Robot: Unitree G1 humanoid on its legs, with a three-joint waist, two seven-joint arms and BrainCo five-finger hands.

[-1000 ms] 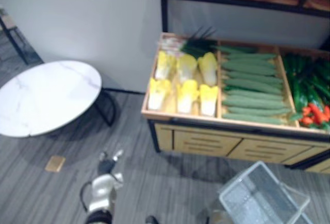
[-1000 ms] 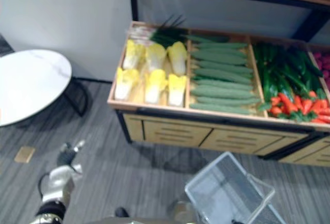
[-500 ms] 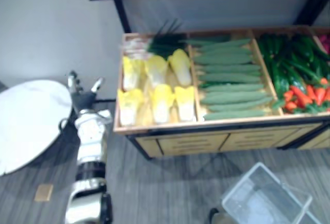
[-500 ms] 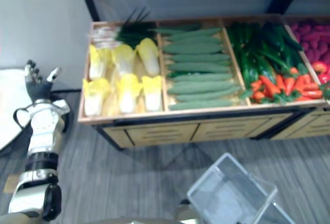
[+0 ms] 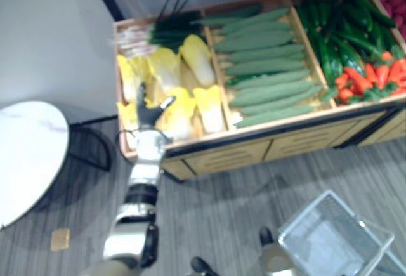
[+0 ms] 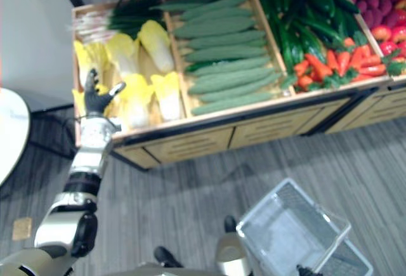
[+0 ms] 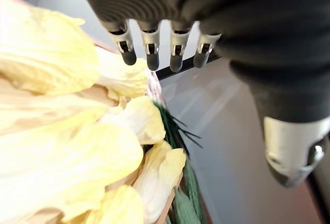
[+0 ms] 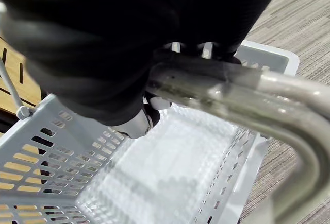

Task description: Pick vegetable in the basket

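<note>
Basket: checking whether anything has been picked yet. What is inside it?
Inside the basket only its bare perforated floor shows, no vegetable. The right hand, curled round the handle, covers part of the inside in the wrist view.

The left hand has climbed: a second ago it was low over the grey striped floor, half a second ago it was raised beside the left corner of the wooden display bench, and now it hangs over the pale yellow leafy cabbages in the bench's left compartment, near the front edge. Its arm has stretched forward with it. The head camera has moved too, shifting the whole scene in both eye views
</note>
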